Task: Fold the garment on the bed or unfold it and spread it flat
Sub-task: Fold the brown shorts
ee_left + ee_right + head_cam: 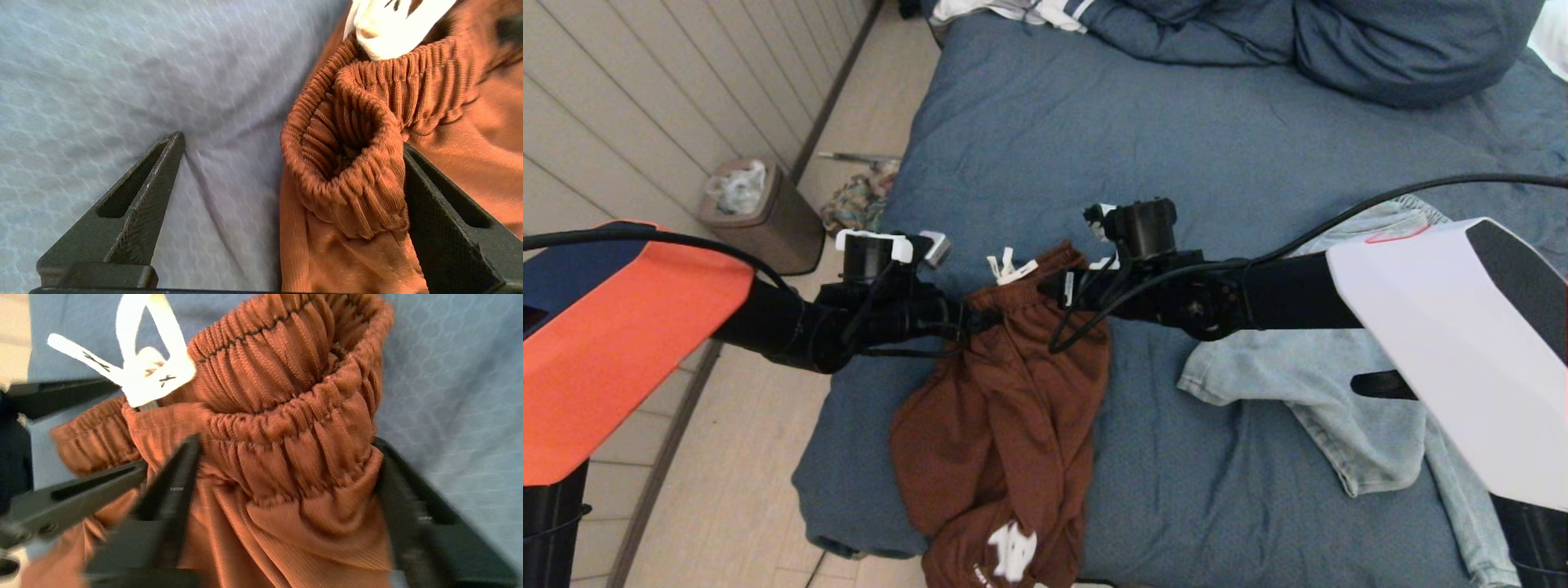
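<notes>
Rust-brown shorts (1005,400) lie crumpled on the slate-blue bed (1176,139), their legs hanging over its near edge. The ribbed waistband (1045,265) with a white drawstring (1011,268) faces away from me. My left gripper (968,321) sits at the waistband's left end. It is open, with the bunched waistband (351,163) lying between its fingers against one of them (441,220). My right gripper (1068,286) is at the waistband's right end. It is open too, and the gathered waistband (294,457) fills the gap between its fingers (175,486).
A light-blue denim garment (1339,392) lies on the bed under my right arm. A bunched blue duvet (1380,49) is at the far end. Left of the bed the floor holds a brown bin (760,216) and a cloth pile (854,204).
</notes>
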